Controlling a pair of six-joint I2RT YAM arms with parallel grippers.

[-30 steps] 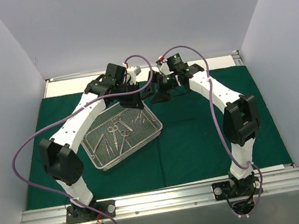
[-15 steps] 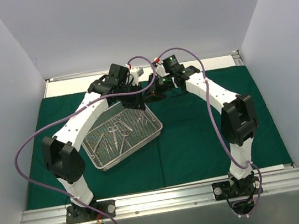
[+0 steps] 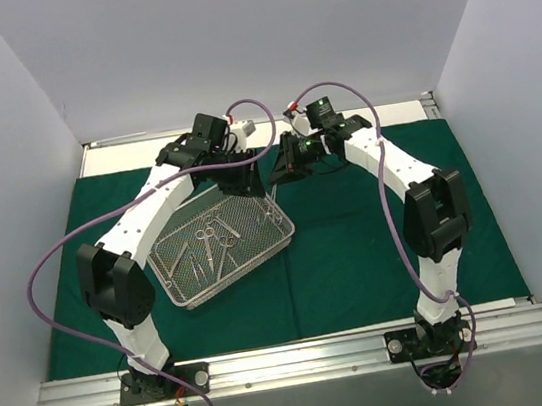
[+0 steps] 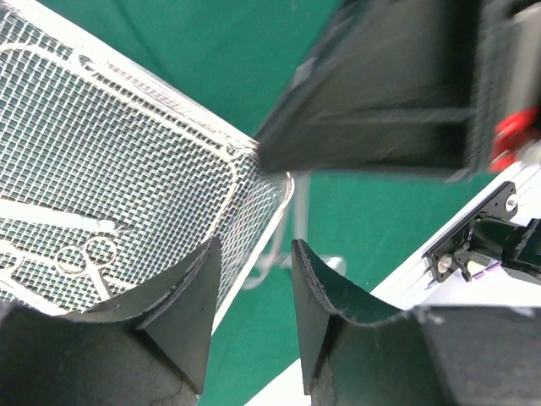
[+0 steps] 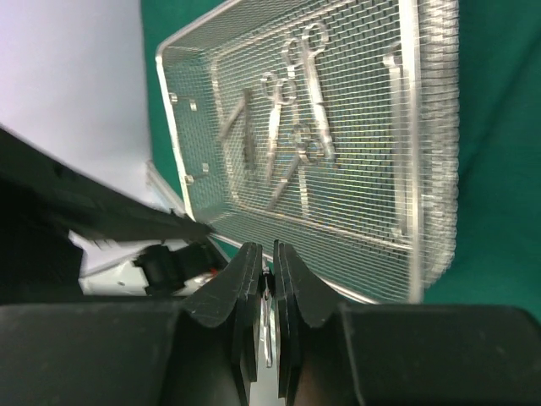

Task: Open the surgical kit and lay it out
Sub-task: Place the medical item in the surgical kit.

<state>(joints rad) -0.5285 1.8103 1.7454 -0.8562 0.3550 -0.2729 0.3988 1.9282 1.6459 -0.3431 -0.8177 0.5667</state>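
The dark green cloth (image 3: 357,241) lies spread flat on the table. On its left half sits the wire-mesh tray (image 3: 241,268) with several steel scissor-handled instruments (image 3: 206,240) inside. My right gripper (image 3: 282,173) hovers over the tray's far right corner, shut on one slim instrument (image 3: 273,201) that hangs down from it. The right wrist view shows that steel piece (image 5: 265,321) pinched between the fingers (image 5: 250,279), above the tray (image 5: 409,127). My left gripper (image 3: 243,163) is just to the left, open and holding nothing. In its wrist view the instrument (image 4: 297,228) hangs blurred beyond the open jaws.
White walls close in the left, right and back. A bare white strip (image 3: 123,155) runs behind the cloth, and an aluminium rail (image 3: 293,361) lines the near edge. Purple cables (image 3: 57,258) loop off both arms. The right arm's black gripper body (image 4: 380,93) is close above my left fingers.
The right gripper has closed on the instrument the left one held up. The left jaws have opened and let it go. The right gripper has drawn back slightly to the right.
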